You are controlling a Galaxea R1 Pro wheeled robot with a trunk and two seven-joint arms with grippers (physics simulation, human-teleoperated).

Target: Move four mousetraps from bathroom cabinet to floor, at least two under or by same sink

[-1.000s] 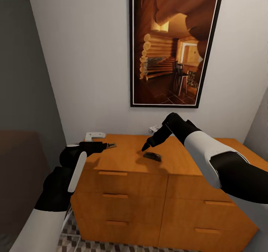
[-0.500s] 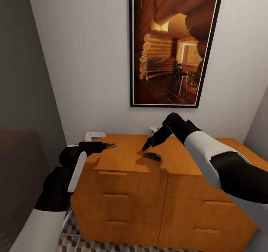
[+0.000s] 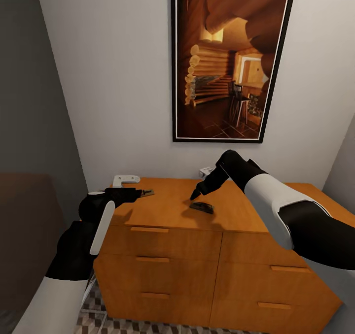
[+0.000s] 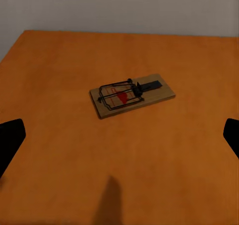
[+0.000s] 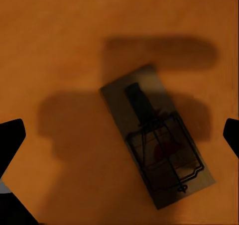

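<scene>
Barely shifted: your right gripper (image 3: pixel 195 195) has crept slightly rightward above the mousetrap (image 3: pixel 201 207) lying flat on the cabinet (image 3: pixel 167 211) top. Jaws wide, empty. Descend straight, straddle the board's narrow width, close on wood, not the wire.

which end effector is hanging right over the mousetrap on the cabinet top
The right end effector. It hangs open just above the mousetrap lying mid-top on the cabinet; the left end effector sits off at the top's left end, open and apart from it.
</scene>
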